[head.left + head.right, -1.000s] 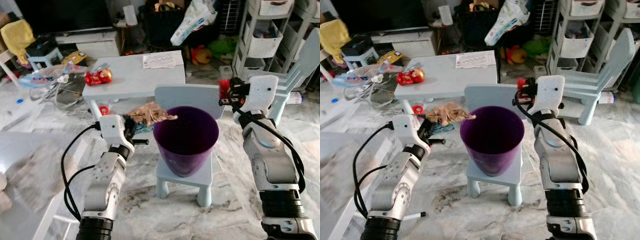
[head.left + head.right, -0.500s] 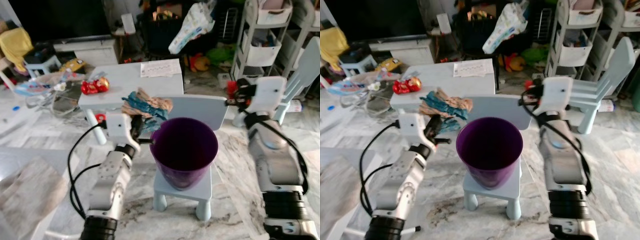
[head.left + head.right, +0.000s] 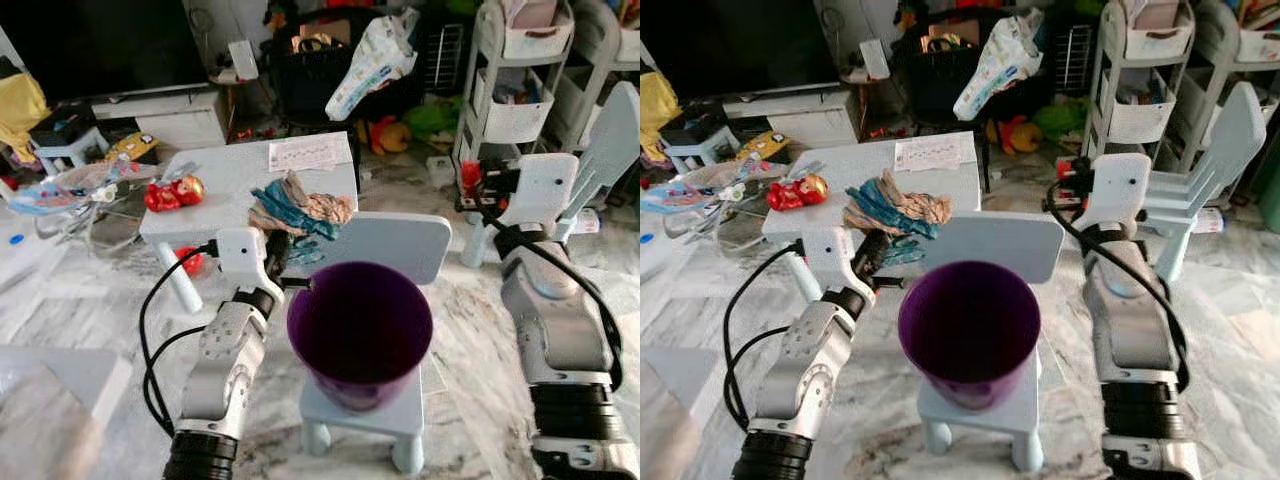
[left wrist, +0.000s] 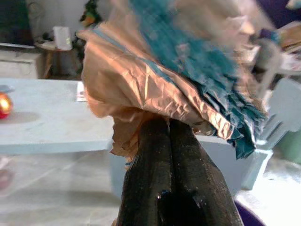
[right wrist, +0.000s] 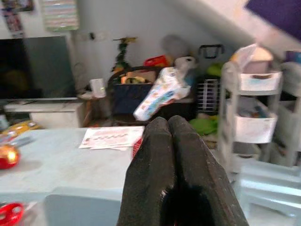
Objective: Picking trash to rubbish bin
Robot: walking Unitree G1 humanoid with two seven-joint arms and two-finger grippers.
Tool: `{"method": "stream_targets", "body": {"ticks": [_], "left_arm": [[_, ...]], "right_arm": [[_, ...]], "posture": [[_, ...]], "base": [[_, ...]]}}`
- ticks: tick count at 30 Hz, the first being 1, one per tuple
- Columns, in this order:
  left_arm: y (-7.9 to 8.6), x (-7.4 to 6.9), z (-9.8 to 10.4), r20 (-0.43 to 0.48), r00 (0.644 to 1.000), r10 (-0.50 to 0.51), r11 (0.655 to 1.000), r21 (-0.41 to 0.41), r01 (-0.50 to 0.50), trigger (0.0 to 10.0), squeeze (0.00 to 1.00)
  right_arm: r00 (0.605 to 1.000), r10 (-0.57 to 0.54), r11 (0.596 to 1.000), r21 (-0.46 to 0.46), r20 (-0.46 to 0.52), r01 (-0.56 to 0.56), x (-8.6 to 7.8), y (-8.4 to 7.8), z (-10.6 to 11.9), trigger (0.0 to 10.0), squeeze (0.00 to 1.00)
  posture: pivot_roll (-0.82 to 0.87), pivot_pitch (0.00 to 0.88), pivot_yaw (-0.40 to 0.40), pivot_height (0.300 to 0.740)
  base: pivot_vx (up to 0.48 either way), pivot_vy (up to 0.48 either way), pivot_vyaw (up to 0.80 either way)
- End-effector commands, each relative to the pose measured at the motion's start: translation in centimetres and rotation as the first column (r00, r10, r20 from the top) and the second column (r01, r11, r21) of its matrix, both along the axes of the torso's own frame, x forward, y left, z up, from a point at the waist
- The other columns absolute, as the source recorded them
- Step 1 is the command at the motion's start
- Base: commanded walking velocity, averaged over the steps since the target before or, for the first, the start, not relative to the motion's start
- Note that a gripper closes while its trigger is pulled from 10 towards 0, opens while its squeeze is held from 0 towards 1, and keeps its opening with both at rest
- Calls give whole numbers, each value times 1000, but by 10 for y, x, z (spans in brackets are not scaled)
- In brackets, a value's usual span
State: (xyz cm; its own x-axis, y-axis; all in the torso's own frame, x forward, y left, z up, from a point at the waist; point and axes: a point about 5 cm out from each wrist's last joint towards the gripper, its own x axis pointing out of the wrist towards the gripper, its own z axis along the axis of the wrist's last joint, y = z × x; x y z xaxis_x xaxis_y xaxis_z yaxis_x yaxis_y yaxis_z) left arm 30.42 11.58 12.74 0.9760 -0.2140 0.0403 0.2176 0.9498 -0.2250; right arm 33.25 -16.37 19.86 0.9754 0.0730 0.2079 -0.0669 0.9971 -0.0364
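Note:
A crumpled gold and teal wrapper [image 3: 298, 209] is pinched in my left gripper [image 3: 277, 253], which is shut on it just left of the bin's rim. In the left wrist view the wrapper [image 4: 160, 75] bulges over the closed fingers [image 4: 164, 165]. The purple rubbish bin [image 3: 360, 322] stands open-mouthed on a small pale blue chair [image 3: 378, 247] in front of me. My right gripper [image 3: 470, 187] is held up to the right of the bin, beyond the chair back; its fingers [image 5: 169, 155] are pressed together with nothing between them.
A low pale blue table [image 3: 215, 185] behind the chair carries a red toy [image 3: 172, 191] and a printed sheet [image 3: 305, 153]. White shelf racks [image 3: 515, 70] and another pale chair [image 3: 612, 140] stand on the right. Clutter lines the back wall; marble floor [image 3: 90, 310] lies around.
The camera has shifted, so the bin now sits lower in view. My left gripper has moved the wrapper from beside the rim to farther forward, above and left of the bin. The right gripper stays raised.

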Motion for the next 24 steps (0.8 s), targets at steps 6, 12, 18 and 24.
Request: {"method": "stream_targets", "body": {"ticks": [6, 12, 18, 24], "left_arm": [[2, -1, -5, -6, 1000, 4, 1000, 29, -4, 0, 0], [25, -8, -26, -39, 997, 61, 989, 134, -56, 0, 0], [52, -23, -43, -72, 990, 123, 970, 219, -105, 0, 0], [66, -39, -57, -107, 986, 129, 957, 273, -96, 0, 0]], "right_arm": [[999, 13, 1000, 12, -42, -12, 1, 2, -8, 10000, 0], [980, 119, 993, 45, -157, -113, -2, 20, -40, 10000, 0], [965, 151, 988, 52, -213, -144, -5, 28, -60, 10000, 0], [944, 182, 983, 84, -276, -165, -7, 38, -81, 10000, 0]], "posture": [[-55, 64, 86, 740], [-41, 63, 91, 740], [-12, 65, 100, 740], [17, 63, 110, 740]], "base": [[91, 0, 0], [0, 0, 0], [0, 0, 0], [0, 0, 0]]}}
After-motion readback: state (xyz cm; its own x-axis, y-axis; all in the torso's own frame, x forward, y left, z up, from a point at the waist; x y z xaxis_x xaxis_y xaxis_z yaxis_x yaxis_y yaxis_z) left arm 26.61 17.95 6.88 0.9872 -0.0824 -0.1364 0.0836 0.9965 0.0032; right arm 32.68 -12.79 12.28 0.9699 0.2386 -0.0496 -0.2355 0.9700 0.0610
